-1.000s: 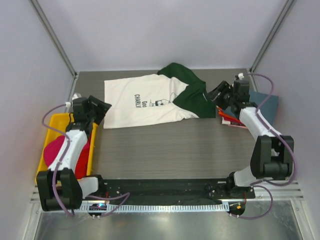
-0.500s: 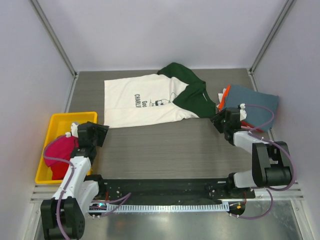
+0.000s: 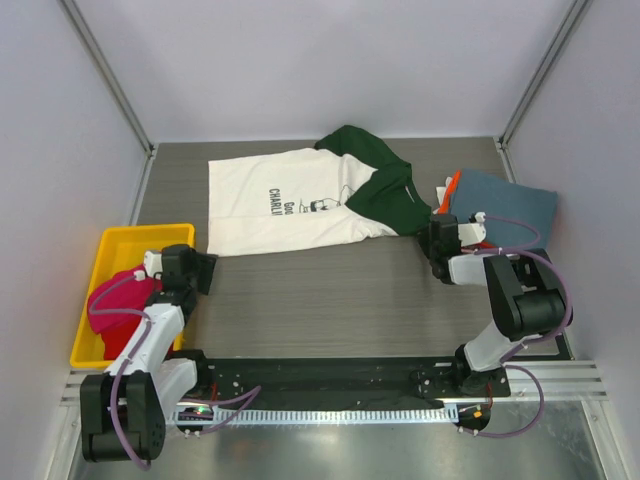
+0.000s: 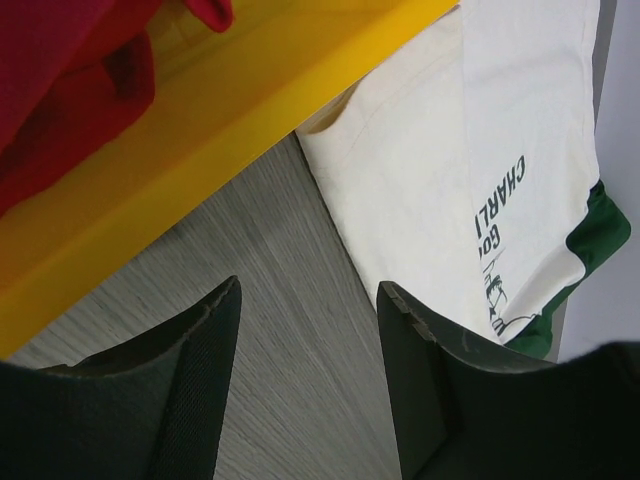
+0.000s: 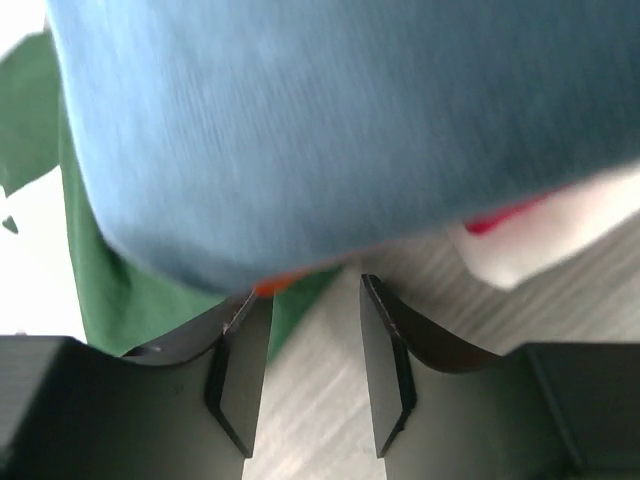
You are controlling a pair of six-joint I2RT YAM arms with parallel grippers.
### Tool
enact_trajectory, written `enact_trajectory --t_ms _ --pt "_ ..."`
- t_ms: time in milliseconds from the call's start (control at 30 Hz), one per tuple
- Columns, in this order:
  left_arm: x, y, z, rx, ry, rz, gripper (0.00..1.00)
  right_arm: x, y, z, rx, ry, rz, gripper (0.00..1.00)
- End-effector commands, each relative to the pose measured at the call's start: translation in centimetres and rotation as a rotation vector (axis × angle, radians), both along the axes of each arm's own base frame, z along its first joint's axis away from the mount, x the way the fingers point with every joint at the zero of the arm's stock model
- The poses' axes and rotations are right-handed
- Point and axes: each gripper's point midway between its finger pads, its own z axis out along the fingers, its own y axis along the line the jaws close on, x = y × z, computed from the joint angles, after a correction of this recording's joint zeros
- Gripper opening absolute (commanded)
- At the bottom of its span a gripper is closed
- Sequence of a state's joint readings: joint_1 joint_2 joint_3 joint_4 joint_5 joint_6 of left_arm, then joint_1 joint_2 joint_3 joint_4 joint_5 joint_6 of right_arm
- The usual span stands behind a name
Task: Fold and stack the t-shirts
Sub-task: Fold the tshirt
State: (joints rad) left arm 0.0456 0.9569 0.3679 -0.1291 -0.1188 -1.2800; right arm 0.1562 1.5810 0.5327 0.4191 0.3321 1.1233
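Left gripper [image 4: 308, 300]: parted, nothing held, beside the yellow bin [image 3: 130, 233].
Right gripper [image 5: 305, 300]: parted, empty, at the blue shirt [image 3: 505, 200] edge.
White shirt [image 3: 290, 200]: lying flat mid-table, partly folded.
Risk: the blue shirt could be dragged askew if snagged.

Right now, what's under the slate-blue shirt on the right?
An orange edge, a red edge and white cloth poke out beneath the slate-blue shirt; the rest is covered.

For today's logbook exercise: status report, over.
Left gripper, right gripper: jaws open, empty. Cream t-shirt partly folded, unstacked. Blue t-shirt folded beside right gripper. Yellow bin at left.
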Motion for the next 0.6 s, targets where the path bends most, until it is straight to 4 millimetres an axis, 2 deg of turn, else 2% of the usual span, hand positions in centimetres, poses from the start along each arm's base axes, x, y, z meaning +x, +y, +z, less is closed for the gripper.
enact_trajectory --t_ms 0,33,67,133,167,233,267,367,400,567 --pt "1.6 0.8 2.3 0.036 -0.074 0.033 0.57 3.3 -1.3 2.0 -0.038 -0.073 -0.106 0.42" --pt "1.6 0.8 2.3 0.037 -0.074 0.034 0.57 3.0 -1.4 1.3 -0.046 -0.048 -0.107 0.41" --pt "1.6 0.8 2.3 0.041 -0.073 0.032 0.57 3.2 -1.5 1.3 -0.052 -0.040 -0.108 0.32" --pt "1.6 0.8 2.5 0.045 -0.078 0.034 0.57 3.3 -1.6 1.7 -0.069 -0.040 -0.106 0.22" --pt "1.6 0.9 2.4 0.053 -0.077 0.036 0.57 3.2 -1.7 2.1 -0.074 -0.050 -0.110 0.10" --pt "1.7 0.8 2.5 0.069 -0.076 0.028 0.57 2.5 -1.8 2.3 -0.098 -0.046 -0.101 0.01" --pt "1.7 0.9 2.4 0.079 -0.070 0.025 0.57 2.3 -1.9 3.2 -0.109 -0.064 -0.103 0.01" --pt "1.7 0.6 2.2 0.088 -0.060 0.009 0.56 0.4 -1.9 3.4 -0.147 -0.043 -0.072 0.01" --pt "1.8 0.2 2.1 0.095 -0.052 -0.013 0.56 -0.7 -2.0 4.0 -0.148 -0.056 -0.063 0.01" --pt "1.6 -1.0 1.4 0.114 -0.024 -0.066 0.52 -5.8 -2.8 3.5 -0.188 0.004 -0.023 0.01"
